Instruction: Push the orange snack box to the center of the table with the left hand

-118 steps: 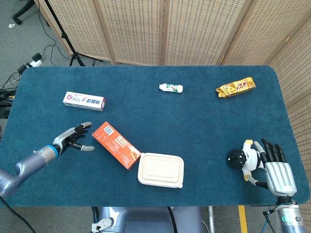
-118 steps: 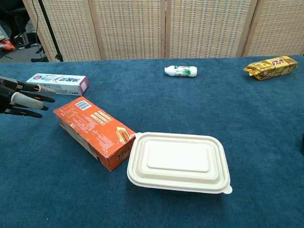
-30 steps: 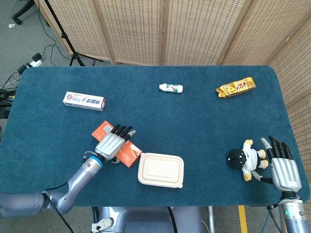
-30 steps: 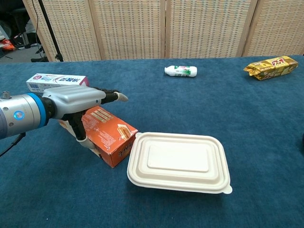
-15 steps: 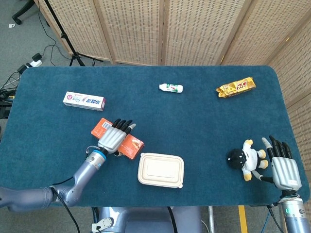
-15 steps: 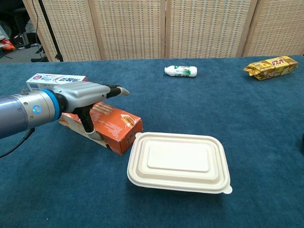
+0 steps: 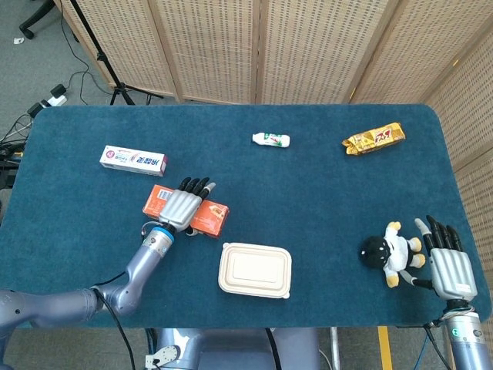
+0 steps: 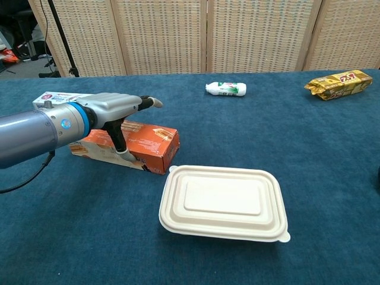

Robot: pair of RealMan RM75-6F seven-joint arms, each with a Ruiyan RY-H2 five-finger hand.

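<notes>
Pressing flat on top of the orange snack box (image 7: 187, 211), the left hand (image 7: 182, 206) is lying palm down with fingers stretched out across it and the thumb hanging against the box's near side; it is pushing, not gripping. The box is now lying almost level across the tabletop (image 7: 308, 185), just beyond the white lidded container (image 7: 255, 270) and apart from it. A moment ago the box was slanting, with its right end touching the container's corner; it is now turned nearly square and carried a little farther from the robot. Nearly four seconds back, the left hand was hovering with fingers spread off to the box's left, not touching it.

By my judgement the push is all but finished: the box is sitting left of the tabletop's middle, about where it should stay, so the hand needs only to lift away.

The right hand (image 7: 449, 266) is resting with fingers spread at the far right edge, just beside a small penguin toy (image 7: 389, 250), holding nothing. It is sitting much as it was before.

A toothpaste box (image 7: 133, 159), a small white bottle (image 7: 271, 139) and a yellow snack packet (image 7: 373, 139) are lying farther back.
</notes>
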